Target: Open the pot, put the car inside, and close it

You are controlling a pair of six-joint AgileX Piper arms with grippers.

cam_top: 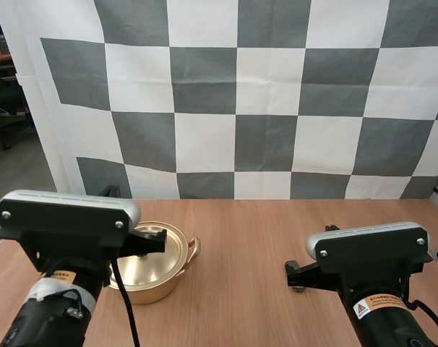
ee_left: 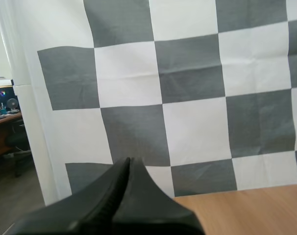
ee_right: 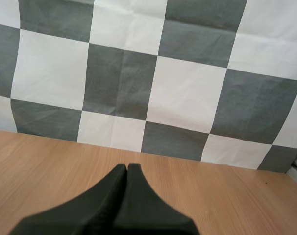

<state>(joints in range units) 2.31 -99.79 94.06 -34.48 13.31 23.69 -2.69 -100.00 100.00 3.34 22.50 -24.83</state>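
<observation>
Where the high view starts, at its lower edge, my left arm (cam_top: 53,311) fills the lower left of the frame and my right arm (cam_top: 385,318) the lower right, well apart, with bare wooden counter (cam_top: 255,289) between them. Ahead of each arm sits its tool. The left tool (ee_left: 130,160) is narrow: in the left wrist view its two black fingers (ee_left: 104,205) lie pressed together as one dark wedge with nothing held, and a strip of counter shows beyond the tip. The right tool (ee_right: 127,165) is narrow as well, its fingers together in the same dark wedge, holding nothing, above bare wood that stretches on ahead of it. Next comes the pot (cam_top: 161,278), shiny and gold, standing upright on the counter at the lower left of the high view, just ahead of the left arm, which hides its near left part. The dark front of that arm reaches over its top. A gold lid (cam_top: 172,246) appears to sit on the pot, though the arm covers much of it; one side handle (cam_top: 195,249) sticks out toward the frame's centre. The pot is well apart from the right arm. Beyond it the counter runs on to its far edge across the middle of the frame.
</observation>
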